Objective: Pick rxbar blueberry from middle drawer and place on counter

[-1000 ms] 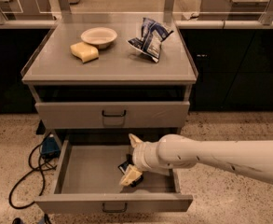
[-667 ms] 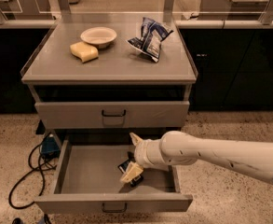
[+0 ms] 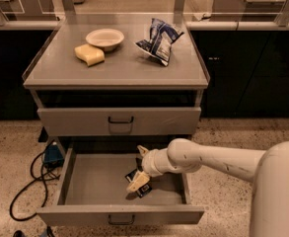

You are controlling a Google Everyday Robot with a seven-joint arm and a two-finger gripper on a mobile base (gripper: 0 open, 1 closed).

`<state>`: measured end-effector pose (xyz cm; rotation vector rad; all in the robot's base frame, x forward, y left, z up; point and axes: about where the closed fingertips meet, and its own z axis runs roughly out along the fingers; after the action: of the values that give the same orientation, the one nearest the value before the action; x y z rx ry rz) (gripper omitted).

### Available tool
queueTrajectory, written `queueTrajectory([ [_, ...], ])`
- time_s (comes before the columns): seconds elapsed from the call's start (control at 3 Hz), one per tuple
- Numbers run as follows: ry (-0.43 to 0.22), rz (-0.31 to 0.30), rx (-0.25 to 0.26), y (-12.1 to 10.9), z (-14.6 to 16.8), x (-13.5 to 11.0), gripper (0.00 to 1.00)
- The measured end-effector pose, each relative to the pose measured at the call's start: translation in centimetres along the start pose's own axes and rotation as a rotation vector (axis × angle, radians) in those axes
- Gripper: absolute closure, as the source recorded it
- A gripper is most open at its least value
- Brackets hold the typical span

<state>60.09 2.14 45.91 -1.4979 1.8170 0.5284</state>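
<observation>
While the white robot hand (image 3: 140, 168) hangs spread open inside the pulled-out grey metal middle drawer (image 3: 90, 181), the dark navy rxbar blueberry (image 3: 144, 188) lies under it, ungrasped, at the tray's five o'clock.

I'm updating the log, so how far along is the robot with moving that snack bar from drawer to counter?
Done: the drawer stands open. In hand: the gripper is down inside it, right at the snack bar. Left: lifting the bar out and setting it on the counter, which holds a bowl, a sponge and a chip bag.
</observation>
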Motion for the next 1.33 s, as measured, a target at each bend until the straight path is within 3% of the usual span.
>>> queueTrajectory([
  [0.33, 0.057, 0.006, 0.012, 0.2, 2.3, 2.0, 0.00],
  [1.0, 0.133, -0.079, 0.128, 4.0, 3.3, 3.7, 0.00],
  [1.33, 0.133, -0.082, 0.210, 3.8, 3.7, 4.6, 0.00],
])
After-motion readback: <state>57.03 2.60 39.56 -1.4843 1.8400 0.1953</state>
